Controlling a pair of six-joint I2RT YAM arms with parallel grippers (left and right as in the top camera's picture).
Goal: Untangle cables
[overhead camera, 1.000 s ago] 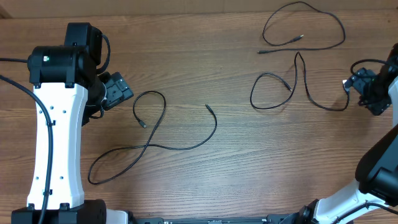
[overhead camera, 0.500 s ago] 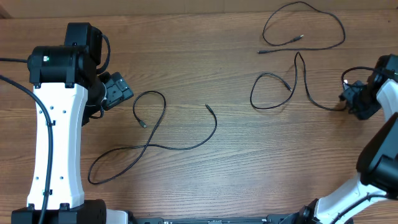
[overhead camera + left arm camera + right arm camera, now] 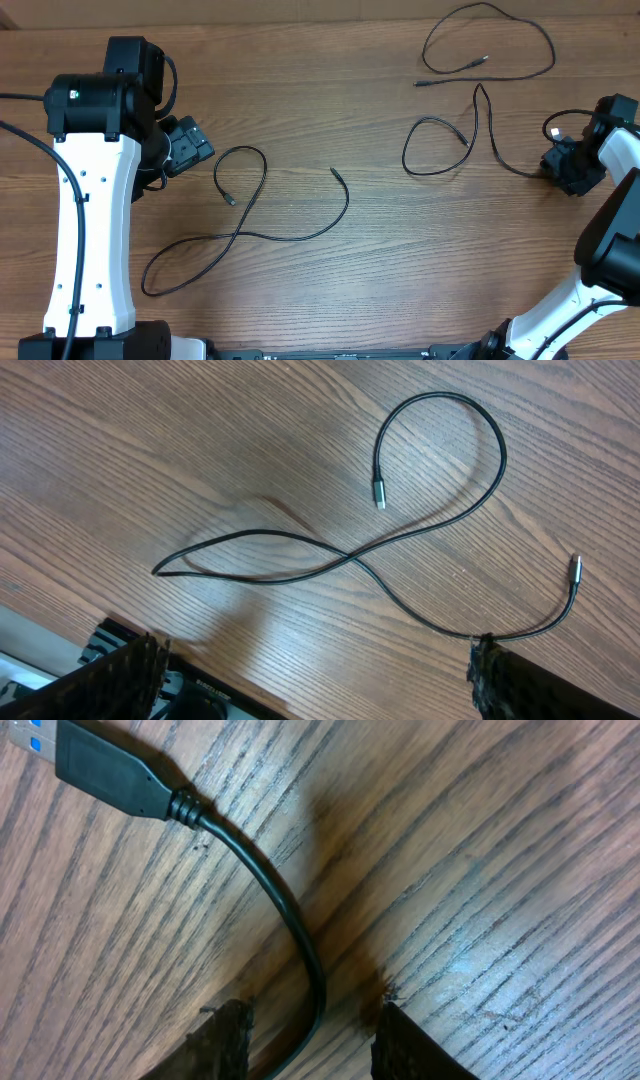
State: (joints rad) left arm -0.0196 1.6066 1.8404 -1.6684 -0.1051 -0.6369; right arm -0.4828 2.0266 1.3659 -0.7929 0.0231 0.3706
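Jaws on the left gripper (image 3: 310,665) stood wide and empty near the left cable (image 3: 245,235), which crossed itself once on the table (image 3: 330,90). The right gripper (image 3: 315,1040) straddled the right cable (image 3: 290,910) near its plug (image 3: 105,770), jaws spread, not pinching; a 3rd cable (image 3: 490,40) looped beyond.

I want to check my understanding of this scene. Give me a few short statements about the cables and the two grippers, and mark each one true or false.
1. The left cable crosses over itself once. True.
2. The left gripper is shut on that cable. False: it is open and holds nothing.
3. The right gripper is open, with the cord of a USB cable running between its fingers. True.
4. The USB plug sits between the right gripper's fingers. False: the plug lies beyond the fingertips, and only the cord passes between them.
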